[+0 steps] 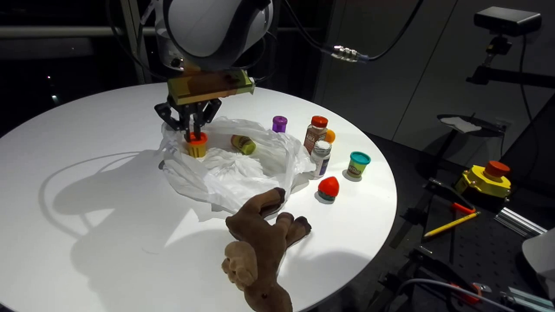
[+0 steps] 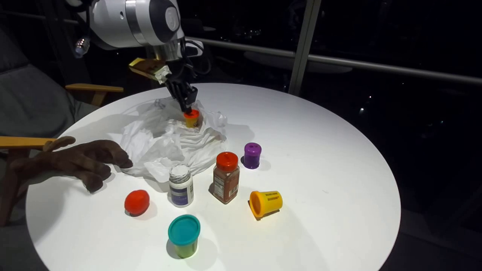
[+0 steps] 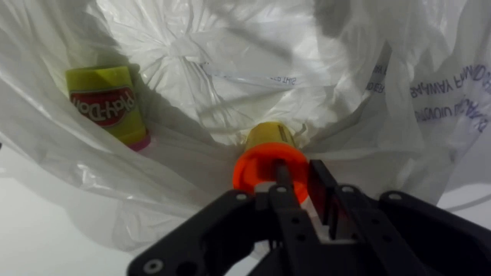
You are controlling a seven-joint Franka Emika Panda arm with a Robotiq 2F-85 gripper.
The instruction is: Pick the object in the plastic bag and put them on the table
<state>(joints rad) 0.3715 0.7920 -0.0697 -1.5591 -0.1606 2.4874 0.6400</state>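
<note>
The black claw (image 3: 300, 169) is closing on the rim of the yellow, orange-topped plastic tub (image 3: 268, 149) inside the crumpled white plastic bag (image 1: 230, 182); a slow, straight lift should avoid dragging the bag.

In both exterior views, long-legged brown plush animal (image 1: 261, 236) is lying on its side; red-lidded clear jar (image 2: 226, 184) is standing near white plastic bottle (image 2: 181, 192). In an exterior view, yellow pencil (image 1: 452, 224) is lying near yellow box (image 1: 481, 182) bearing round red button (image 1: 496, 169).
</note>
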